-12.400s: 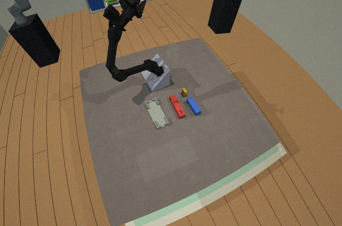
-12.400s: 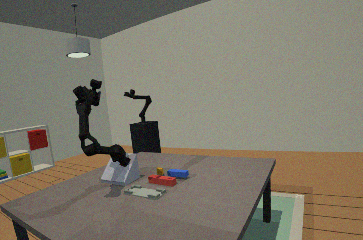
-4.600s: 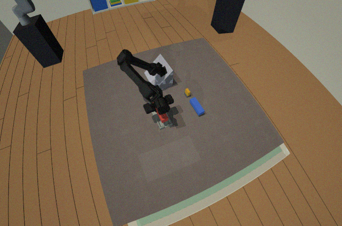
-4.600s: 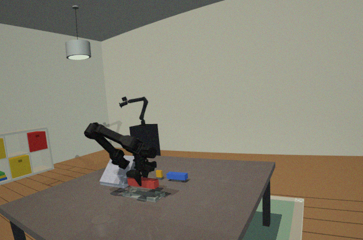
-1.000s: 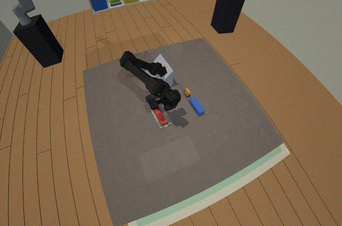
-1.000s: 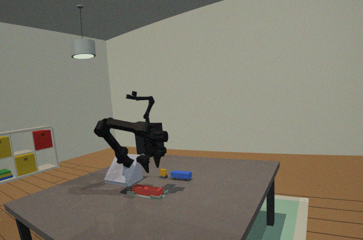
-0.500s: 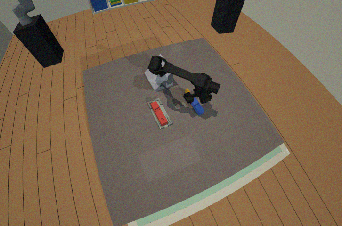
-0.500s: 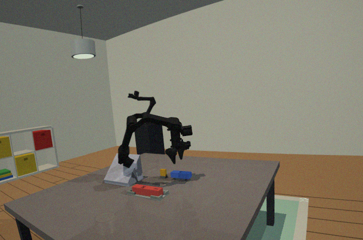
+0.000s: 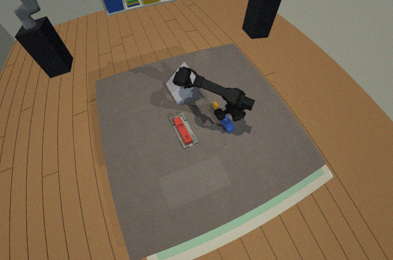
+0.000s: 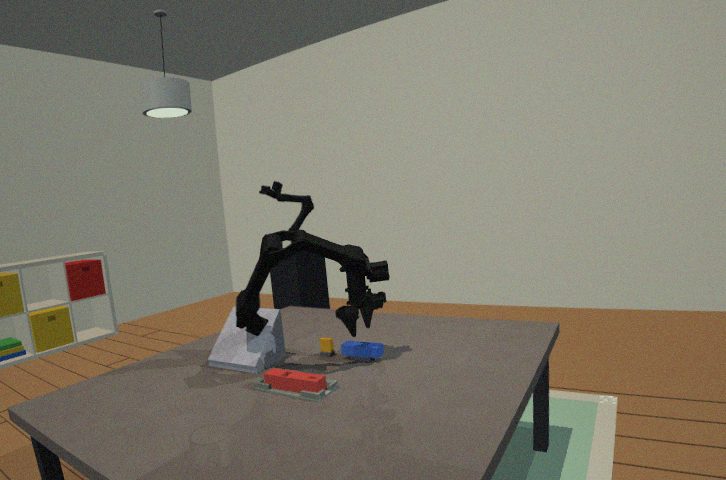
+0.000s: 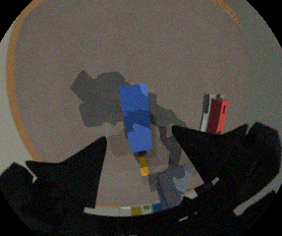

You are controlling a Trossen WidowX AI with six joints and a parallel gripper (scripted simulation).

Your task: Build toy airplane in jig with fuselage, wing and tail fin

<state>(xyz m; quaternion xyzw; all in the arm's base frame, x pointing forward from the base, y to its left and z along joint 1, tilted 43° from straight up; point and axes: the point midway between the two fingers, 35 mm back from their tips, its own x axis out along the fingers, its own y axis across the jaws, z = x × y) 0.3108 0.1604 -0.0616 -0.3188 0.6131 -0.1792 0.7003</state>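
Here's the pincer [image 9: 229, 115] [image 10: 359, 332] [image 11: 140, 134], wide open with nothing in its grip, hanging above the worktop [image 9: 203, 211] [image 10: 420, 367] [image 11: 180, 49] over by the blue wing [image 9: 227, 124] [image 10: 362, 349] [image 11: 137, 118]! And the red fuselage [image 9: 182, 130] [image 10: 295, 380] [image 11: 217, 117], our landmark, lies in the grey-green cradle [image 9: 190, 130] [image 10: 318, 394] [image 11: 205, 113], both sockets bare on top. The wing lies apart from the fuselage, on the arm's side of it, and the small yellow tail fin [image 9: 215, 105] [image 10: 326, 345] [image 11: 143, 167] is apart from the fuselage too, just beside the wing!
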